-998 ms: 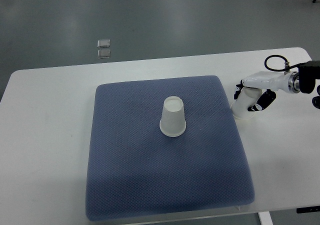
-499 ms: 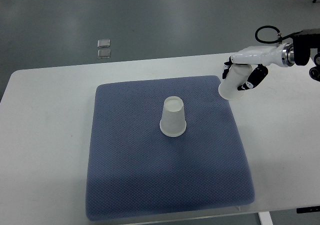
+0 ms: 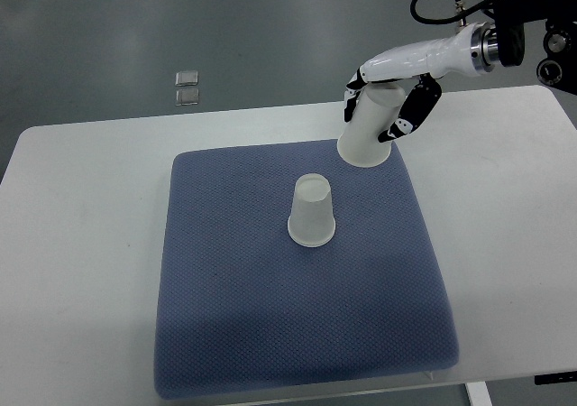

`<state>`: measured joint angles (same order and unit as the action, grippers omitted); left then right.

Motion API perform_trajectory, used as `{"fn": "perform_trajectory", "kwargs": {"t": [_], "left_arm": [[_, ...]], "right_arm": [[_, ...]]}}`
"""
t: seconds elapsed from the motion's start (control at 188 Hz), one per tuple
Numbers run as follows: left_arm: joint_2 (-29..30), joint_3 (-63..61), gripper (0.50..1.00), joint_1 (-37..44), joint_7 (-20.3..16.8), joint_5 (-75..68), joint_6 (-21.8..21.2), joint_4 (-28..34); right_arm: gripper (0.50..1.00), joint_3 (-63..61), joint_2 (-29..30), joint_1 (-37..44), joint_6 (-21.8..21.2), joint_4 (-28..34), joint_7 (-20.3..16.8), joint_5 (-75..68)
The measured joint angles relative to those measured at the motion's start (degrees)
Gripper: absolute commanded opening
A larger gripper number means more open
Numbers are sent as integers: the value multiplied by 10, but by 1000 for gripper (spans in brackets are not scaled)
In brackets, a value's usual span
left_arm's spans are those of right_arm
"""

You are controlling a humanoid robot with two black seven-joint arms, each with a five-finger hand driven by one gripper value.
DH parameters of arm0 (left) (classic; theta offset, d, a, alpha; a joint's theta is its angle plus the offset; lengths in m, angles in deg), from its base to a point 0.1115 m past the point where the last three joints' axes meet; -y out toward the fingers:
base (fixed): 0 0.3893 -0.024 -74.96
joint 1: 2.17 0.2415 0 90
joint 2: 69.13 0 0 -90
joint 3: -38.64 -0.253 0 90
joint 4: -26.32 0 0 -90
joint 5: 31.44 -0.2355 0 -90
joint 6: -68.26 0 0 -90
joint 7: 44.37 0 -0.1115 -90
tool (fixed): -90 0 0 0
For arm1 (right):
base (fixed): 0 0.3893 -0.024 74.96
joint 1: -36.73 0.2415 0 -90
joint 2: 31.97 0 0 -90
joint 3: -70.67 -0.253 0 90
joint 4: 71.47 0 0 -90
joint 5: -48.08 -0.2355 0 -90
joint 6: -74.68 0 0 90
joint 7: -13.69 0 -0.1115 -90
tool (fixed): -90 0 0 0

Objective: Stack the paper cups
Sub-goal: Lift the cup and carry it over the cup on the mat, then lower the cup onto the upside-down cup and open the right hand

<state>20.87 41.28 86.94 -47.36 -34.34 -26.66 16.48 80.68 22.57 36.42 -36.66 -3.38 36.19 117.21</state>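
**Cut off and covered**

We lose the right arm (image 3: pixel 505 41) at the picture's right edge. The right hand (image 3: pixel 397 95) covers the held cup's (image 3: pixel 368 131) top. Beyond the blue mat (image 3: pixel 297 334), the table (image 3: pixel 81 244) runs off the left edge.

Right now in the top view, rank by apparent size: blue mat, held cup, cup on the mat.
1. Blue mat, by far.
2-3. Held cup in the right hand and cup on the mat: they look alike; the raised one sits nearer the camera, so unranked.

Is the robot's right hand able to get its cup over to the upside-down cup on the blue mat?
Probably yes. The right hand holds its paper cup up beside the upside-down cup, with only bare mat between.
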Motion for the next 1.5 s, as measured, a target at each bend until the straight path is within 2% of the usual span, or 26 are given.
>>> {"fn": "perform_trajectory", "kwargs": {"t": [0.462,1.115,1.285,1.412,1.465,1.476,1.502], "left_arm": [[0,0,1000,0,0,0,0,0],[0,0,1000,0,0,0,0,0],[0,0,1000,0,0,0,0,0],[0,0,1000,0,0,0,0,0],[0,0,1000,0,0,0,0,0],[0,0,1000,0,0,0,0,0],[0,0,1000,0,0,0,0,0]], "right_arm": [[680,0,89,-10,-2,-36,-8,-11],[680,2,94,-48,4,-43,-9,-5],[682,2,113,-71,19,-56,-9,1],[713,2,122,-83,30,-65,-9,1],[772,2,127,-85,33,-67,-9,-1],[805,2,128,-86,33,-68,-9,-2],[846,1,131,-86,34,-69,-9,-3]]}}
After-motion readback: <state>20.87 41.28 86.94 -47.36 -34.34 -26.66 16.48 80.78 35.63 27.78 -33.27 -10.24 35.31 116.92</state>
